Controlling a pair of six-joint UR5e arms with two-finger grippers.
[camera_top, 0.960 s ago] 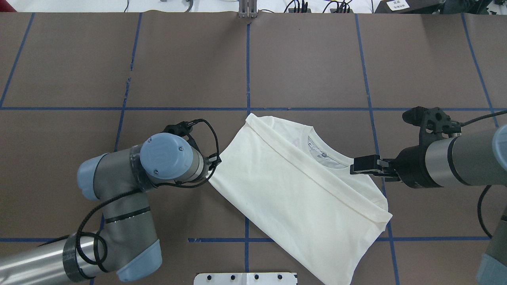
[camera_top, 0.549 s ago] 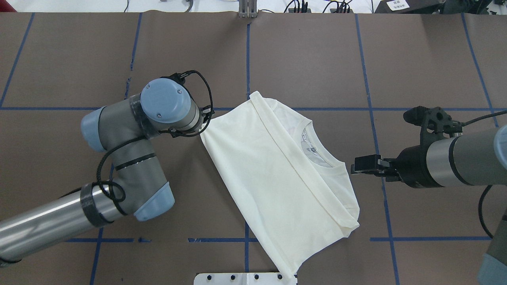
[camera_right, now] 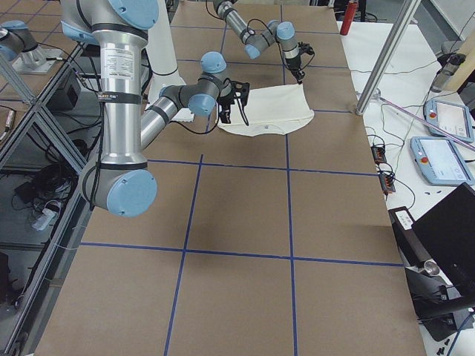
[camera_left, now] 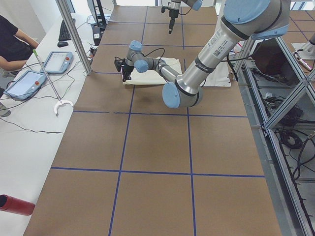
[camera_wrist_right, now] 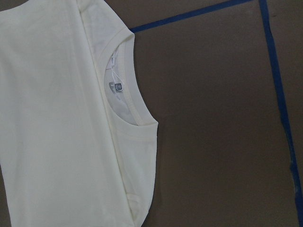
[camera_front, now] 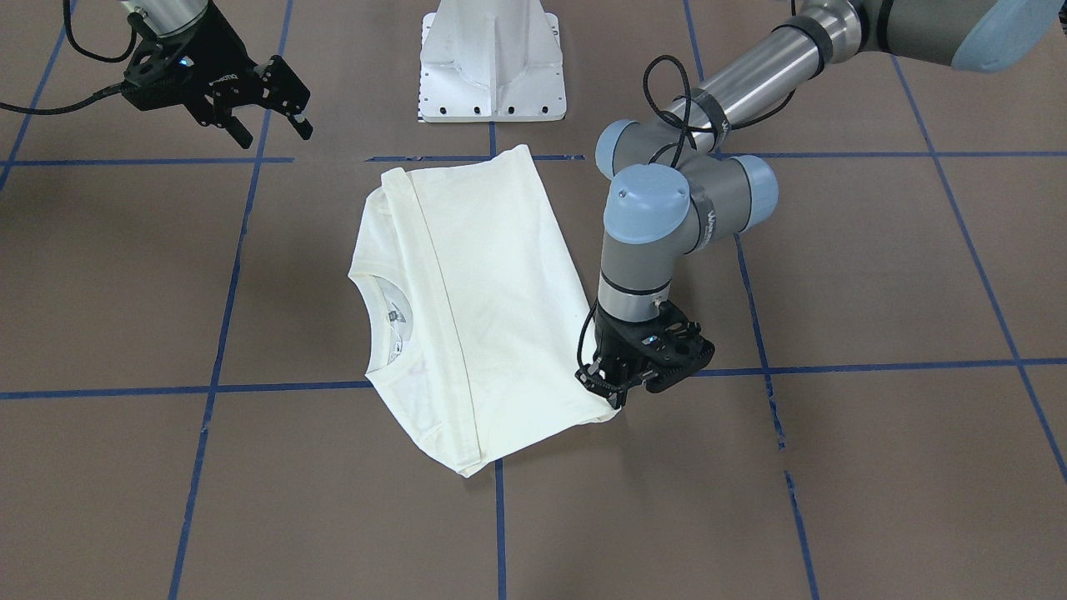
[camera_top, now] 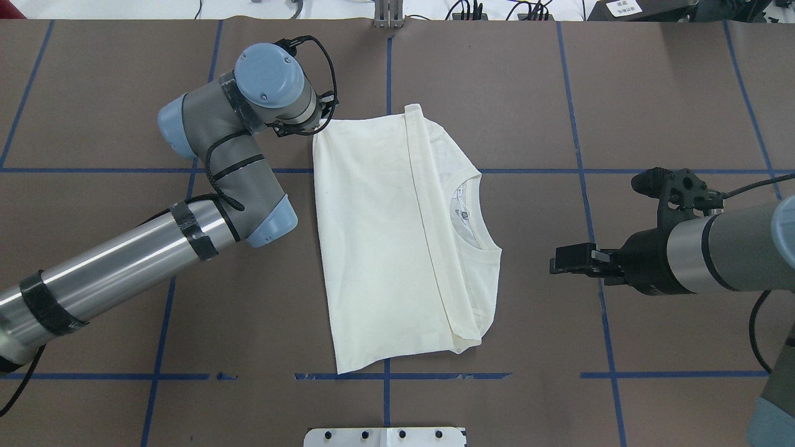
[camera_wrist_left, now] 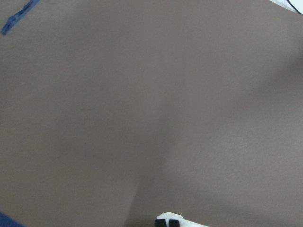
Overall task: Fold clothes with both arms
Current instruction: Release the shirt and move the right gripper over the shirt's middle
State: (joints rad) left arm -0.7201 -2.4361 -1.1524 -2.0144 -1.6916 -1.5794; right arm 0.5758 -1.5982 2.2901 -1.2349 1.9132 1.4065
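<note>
While the folded T-shirt (camera_top: pixel 385 248) lies flat just beyond the pedestal base (camera_top: pixel 385 436), I see my left gripper (camera_front: pixel 613 385) clamped on a corner far from it; right gripper (camera_front: pixel 273 127), beside the base, gapes.

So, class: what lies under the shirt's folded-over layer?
Beside the fold, the shirt shows its ribbed collar and neck label; the rest beneath, any print included, is covered.

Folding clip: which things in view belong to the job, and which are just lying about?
Job: T-shirt; left gripper, jaws shut on its corner; right gripper, jaws open, clear of it.
Lying about: pedestal base; teach pendant; red cylinder.
</note>
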